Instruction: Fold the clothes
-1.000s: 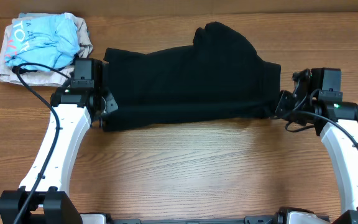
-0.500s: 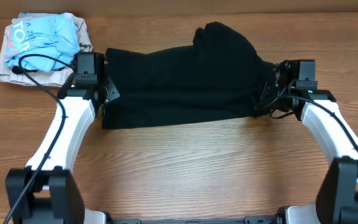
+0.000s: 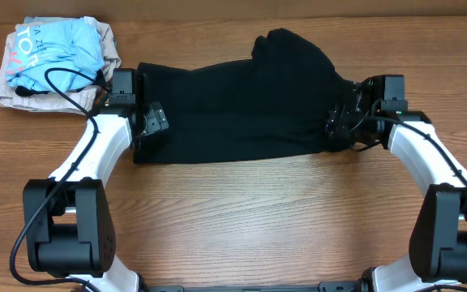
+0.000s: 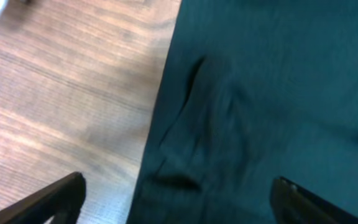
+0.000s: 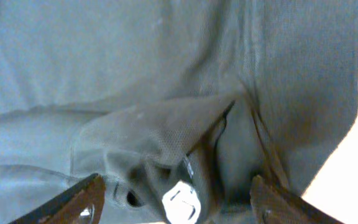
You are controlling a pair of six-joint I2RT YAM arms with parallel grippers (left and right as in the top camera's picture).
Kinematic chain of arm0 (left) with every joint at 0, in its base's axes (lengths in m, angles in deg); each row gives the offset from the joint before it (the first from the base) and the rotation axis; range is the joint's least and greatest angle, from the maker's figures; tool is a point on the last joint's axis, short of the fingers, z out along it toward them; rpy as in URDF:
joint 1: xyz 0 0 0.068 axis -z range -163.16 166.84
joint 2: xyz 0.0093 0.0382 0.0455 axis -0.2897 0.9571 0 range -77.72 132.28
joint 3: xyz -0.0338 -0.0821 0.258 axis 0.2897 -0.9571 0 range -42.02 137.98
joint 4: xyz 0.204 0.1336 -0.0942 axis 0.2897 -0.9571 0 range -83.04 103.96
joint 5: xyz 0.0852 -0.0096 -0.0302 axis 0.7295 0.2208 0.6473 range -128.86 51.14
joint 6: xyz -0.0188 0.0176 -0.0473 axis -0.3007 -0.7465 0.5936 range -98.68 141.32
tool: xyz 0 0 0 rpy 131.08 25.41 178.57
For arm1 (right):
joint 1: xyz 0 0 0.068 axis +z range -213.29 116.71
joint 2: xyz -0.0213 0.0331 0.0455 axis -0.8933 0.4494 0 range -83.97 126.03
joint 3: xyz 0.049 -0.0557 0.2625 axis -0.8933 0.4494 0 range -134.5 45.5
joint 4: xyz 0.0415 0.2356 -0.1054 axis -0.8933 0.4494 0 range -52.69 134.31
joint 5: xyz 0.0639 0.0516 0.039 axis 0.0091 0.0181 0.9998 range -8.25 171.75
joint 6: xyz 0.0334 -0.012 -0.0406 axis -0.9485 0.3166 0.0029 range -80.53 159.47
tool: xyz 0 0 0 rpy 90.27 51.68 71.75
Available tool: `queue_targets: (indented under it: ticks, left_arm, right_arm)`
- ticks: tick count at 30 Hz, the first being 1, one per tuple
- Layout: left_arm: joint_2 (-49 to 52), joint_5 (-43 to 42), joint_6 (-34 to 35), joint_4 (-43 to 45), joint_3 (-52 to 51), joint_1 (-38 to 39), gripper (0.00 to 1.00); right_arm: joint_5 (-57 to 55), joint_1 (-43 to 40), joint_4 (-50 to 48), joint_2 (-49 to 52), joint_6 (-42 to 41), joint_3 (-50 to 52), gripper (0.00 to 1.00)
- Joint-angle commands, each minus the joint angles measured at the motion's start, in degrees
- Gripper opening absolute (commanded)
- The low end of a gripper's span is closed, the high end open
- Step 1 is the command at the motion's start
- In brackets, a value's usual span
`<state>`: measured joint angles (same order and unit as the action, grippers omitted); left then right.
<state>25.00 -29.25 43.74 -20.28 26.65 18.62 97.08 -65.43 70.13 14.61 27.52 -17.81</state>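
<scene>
The clothes (image 3: 242, 105), one large black garment, lie spread across the middle of the table. My left gripper (image 3: 152, 122) hovers over their left edge. In the left wrist view the left gripper (image 4: 179, 202) is open, its fingers (image 4: 61, 196) straddling the cloth's edge (image 4: 160, 124) with bare wood on the left. My right gripper (image 3: 337, 128) sits over the garment's right end. In the right wrist view the right gripper (image 5: 179, 200) is open above bunched cloth (image 5: 166, 124), and a small white round mark (image 5: 180, 203) lies between its fingers (image 5: 79, 199).
A light-blue printed shirt (image 3: 55, 45) lies on a beige folded garment (image 3: 6, 91) at the back left corner, close to the left arm. A black cable (image 3: 63, 77) loops over that pile. Wooden table (image 3: 242, 219) stretches in front of the garment.
Both grippers were shut at the garment's ends and now stand open. Each has moved inward over the cloth, the left to the right and the right to the left.
</scene>
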Motion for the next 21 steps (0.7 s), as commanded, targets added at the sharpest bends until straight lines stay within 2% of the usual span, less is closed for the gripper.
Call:
queue_targets:
  ticks: [1,7,12,15,18,21]
  left_arm:
    - [-5.8,-2.3,-0.6,-5.8,6.9,-0.3,1.00]
    - [-10.8,-5.2,-0.6,-20.5,14.7,-0.3,1.00]
    - [-12.1,-5.2,-1.2,-25.7,15.2,-0.3,1.00]
    - [-12.1,-5.2,-1.9,-26.3,14.6,-0.3,1.00]
    - [-12.1,-5.2,-2.4,-25.7,14.3,-0.3,1.00]
    - [-12.1,-5.2,-3.0,-24.3,14.3,-0.3,1.00]
  right_arm:
    - [0.4,-0.2,4.6,-2.1,0.4,-6.2,0.80]
    - [-6.0,-0.2,14.4,-2.0,-0.1,-7.6,0.85]
    - [-9.4,-0.2,15.0,-0.6,-0.1,-3.7,0.84]
    - [-9.3,-0.2,11.1,-0.1,-0.3,-0.5,0.74]
    - [-9.3,-0.2,4.8,-0.1,-0.3,2.6,0.55]
    - [-9.3,-0.2,-0.6,0.2,-0.4,5.4,0.47]
